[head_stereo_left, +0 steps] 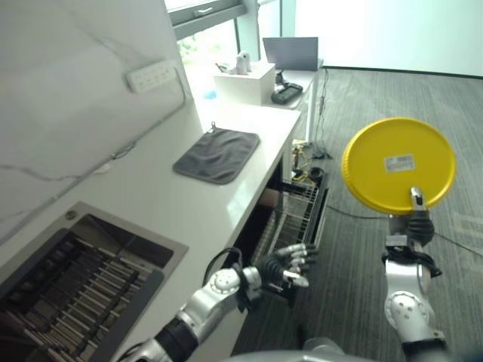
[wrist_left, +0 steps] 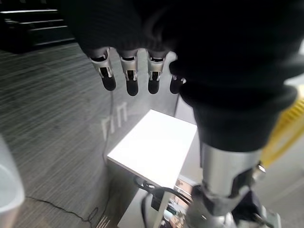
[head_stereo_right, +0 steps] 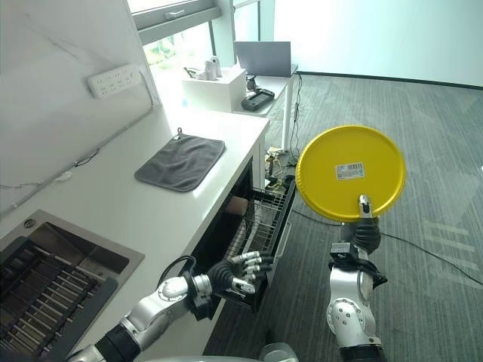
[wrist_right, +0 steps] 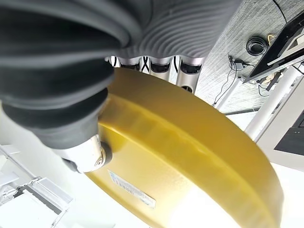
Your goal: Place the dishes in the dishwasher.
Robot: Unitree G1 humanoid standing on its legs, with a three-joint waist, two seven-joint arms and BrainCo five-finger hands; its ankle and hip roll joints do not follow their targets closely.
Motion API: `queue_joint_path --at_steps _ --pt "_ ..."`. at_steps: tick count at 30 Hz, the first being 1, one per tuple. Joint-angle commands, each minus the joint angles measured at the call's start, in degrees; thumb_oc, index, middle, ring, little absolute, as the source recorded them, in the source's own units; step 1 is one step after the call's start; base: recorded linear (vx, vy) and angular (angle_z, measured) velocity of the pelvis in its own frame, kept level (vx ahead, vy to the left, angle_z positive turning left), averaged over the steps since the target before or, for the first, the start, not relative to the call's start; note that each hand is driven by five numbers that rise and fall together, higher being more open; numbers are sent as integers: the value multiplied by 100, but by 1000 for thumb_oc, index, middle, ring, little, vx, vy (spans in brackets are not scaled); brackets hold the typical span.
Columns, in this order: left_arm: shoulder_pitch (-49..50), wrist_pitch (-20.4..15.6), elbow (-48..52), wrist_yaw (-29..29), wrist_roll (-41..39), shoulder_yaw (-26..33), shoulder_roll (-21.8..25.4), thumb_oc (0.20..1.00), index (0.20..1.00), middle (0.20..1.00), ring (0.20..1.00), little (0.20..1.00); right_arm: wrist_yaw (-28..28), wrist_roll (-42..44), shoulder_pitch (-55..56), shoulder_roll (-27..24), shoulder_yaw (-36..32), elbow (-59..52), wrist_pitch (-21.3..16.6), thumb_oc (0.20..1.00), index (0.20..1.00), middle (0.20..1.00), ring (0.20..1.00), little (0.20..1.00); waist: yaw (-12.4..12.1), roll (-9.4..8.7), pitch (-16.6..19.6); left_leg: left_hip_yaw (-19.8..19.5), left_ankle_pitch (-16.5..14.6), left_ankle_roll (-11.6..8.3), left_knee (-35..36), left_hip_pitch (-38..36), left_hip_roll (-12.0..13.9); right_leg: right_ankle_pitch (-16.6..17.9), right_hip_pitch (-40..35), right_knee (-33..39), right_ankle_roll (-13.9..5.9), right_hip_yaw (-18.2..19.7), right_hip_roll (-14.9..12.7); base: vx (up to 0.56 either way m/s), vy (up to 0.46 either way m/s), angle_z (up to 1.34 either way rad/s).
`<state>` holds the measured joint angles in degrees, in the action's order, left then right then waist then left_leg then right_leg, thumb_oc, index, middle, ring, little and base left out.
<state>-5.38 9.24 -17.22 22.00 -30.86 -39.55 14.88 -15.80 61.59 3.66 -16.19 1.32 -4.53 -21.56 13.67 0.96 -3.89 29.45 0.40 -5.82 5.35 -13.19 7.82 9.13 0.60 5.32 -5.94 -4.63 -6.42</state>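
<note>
Yellow, round and plastic-looking, the yellow round plate (head_stereo_left: 398, 164) stands upright on edge in the right hand (head_stereo_left: 413, 220), well above the floor and out in front of the pulled-out wire dishwasher rack (head_stereo_right: 260, 226). The thumb lies on the plate's underside by a white label while the fingers wrap the rim, so the hand is clamped on its lower edge. It is probably light, stiff and slick, so the rim grip suits it, though it could pivot. The left hand (head_stereo_right: 240, 273) hovers at the rack's front edge, fingers loosely spread and holding nothing. The right wrist view shows fingers behind the rim, hidden from the head views; those alone show a grey folded cloth (head_stereo_left: 217, 154) on the white counter (head_stereo_left: 143, 196).
</note>
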Motion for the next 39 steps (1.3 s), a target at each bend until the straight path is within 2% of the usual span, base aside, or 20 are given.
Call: queue_joint_path --at_steps 1,3,9,17,18,24,25,31,39 --pt "-23 68 -452 -329 90 -104 -219 1000 1000 1000 1000 1000 390 70 -617 -264 -278 -463 -78 200 200 200 200 200 95 9 -115 -124 -296 250 -175 26 14 -571 -548 -32 -297 -183 -183 12 -28 -6" --pt "125 -2 -1058 -388 559 -105 -317 1000 1000 1000 1000 1000 428 82 -605 -279 -268 -527 21 200 200 200 200 200 88 -30 -131 -108 -299 246 -180 54 18 -587 -530 -32 -292 -179 -176 10 -29 -7" --pt "367 -360 -2167 -586 1046 103 -510 1000 1000 1000 1000 1000 291 35 -656 -345 -232 -694 204 200 200 200 200 200 15 -75 -174 -94 -253 215 -161 102 53 -629 -518 -32 -274 -244 -164 7 -5 -5" --pt "769 -759 -3321 -1200 1599 699 -430 1000 1000 1000 1000 1000 231 169 -658 -493 -485 -821 417 200 200 200 200 200 -288 -150 -220 -341 -108 129 -67 211 115 -734 -606 -32 -207 -534 -121 23 6 8" --pt "797 -776 -3606 -1382 1677 878 -413 1000 1000 1000 1000 1000 223 174 -668 -499 -509 -846 437 200 200 200 200 200 -371 -193 -235 -360 33 139 -41 296 144 -679 -572 -32 -138 -612 -94 -22 -24 15" --pt "903 -930 -4372 -1768 1507 1408 -380 1000 1000 1000 1000 1000 195 138 -712 -496 -548 -874 535 200 200 200 200 200 -590 -271 -247 -593 97 85 -35 416 195 -744 -612 -32 -69 -775 -26 26 -11 25" --pt "982 -987 -4555 -1872 1376 1615 -376 1000 1000 1000 1000 1000 189 52 -744 -487 -514 -863 607 200 200 200 200 200 -691 -294 -264 -674 127 60 -35 461 221 -771 -628 -32 -37 -854 -4 43 -4 32" --pt "1204 -1099 -4824 -2033 862 2187 -382 1000 1000 1000 1000 1000 148 -269 -902 -489 -339 -751 625 200 200 200 200 200 -955 -328 -335 -931 209 8 -35 596 264 -831 -658 -32 40 -1022 55 24 19 21" --pt "1394 -1214 -4956 -2038 833 2502 -404 1000 1000 1000 1000 1000 33 -352 -1083 -444 -224 -693 518 200 200 200 200 200 -1178 -295 -422 -1149 276 -17 -35 725 256 -852 -662 -32 86 -1209 54 -1 35 20"
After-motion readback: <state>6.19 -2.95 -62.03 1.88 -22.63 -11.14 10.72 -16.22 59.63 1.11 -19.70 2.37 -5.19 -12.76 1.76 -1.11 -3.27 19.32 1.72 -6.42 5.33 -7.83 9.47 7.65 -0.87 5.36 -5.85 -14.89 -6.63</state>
